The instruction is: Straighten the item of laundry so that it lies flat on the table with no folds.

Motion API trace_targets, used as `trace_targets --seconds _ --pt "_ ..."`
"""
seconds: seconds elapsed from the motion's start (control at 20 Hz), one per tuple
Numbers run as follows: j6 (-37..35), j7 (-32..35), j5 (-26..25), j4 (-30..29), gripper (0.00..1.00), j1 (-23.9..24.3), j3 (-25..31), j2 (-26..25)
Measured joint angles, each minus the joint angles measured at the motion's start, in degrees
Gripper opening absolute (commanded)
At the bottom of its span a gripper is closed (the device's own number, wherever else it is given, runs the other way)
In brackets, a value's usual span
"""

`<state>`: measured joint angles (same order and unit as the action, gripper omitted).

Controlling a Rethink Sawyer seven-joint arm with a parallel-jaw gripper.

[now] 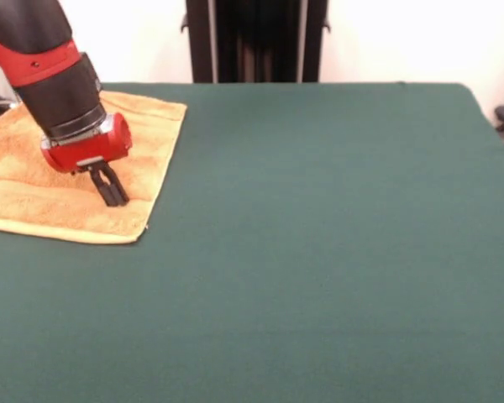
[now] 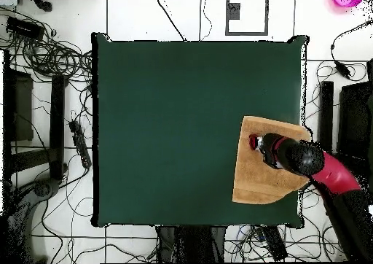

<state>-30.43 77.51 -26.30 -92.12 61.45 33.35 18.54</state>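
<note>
Golden-orange towel (image 1: 76, 168) is lying spread at 1 edge of the table (image 1: 319, 252), apparently flat. Directly above its middle, the gripper (image 1: 113, 195) is hanging, fingers drawn together, tips seemingly touching cloth but grasping nothing visible.

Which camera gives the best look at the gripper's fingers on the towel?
The front view: the gripper shows from the side, its dark fingers close together, pointing down at the towel. In the overhead view the arm's red head hides most of the gripper.
</note>
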Motion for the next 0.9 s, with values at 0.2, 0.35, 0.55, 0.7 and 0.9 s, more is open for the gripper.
trace_targets --seconds 0.2,0.35,0.55,0.7,0.9 --pt "2.5 0.0 -1.3 -1.3 0.0 1.5 1.3 -0.4" --pt "5.5 0.0 -3.1 -2.6 0.0 2.8 2.4 -0.8" --pt "9.6 0.0 -4.5 -3.2 0.0 2.1 2.4 -0.8" --pt "12.8 0.0 -5.2 -3.2 0.0 1.2 2.4 -1.1" --pt "25.3 0.0 -6.8 -2.5 0.0 -2.7 2.4 -3.6"
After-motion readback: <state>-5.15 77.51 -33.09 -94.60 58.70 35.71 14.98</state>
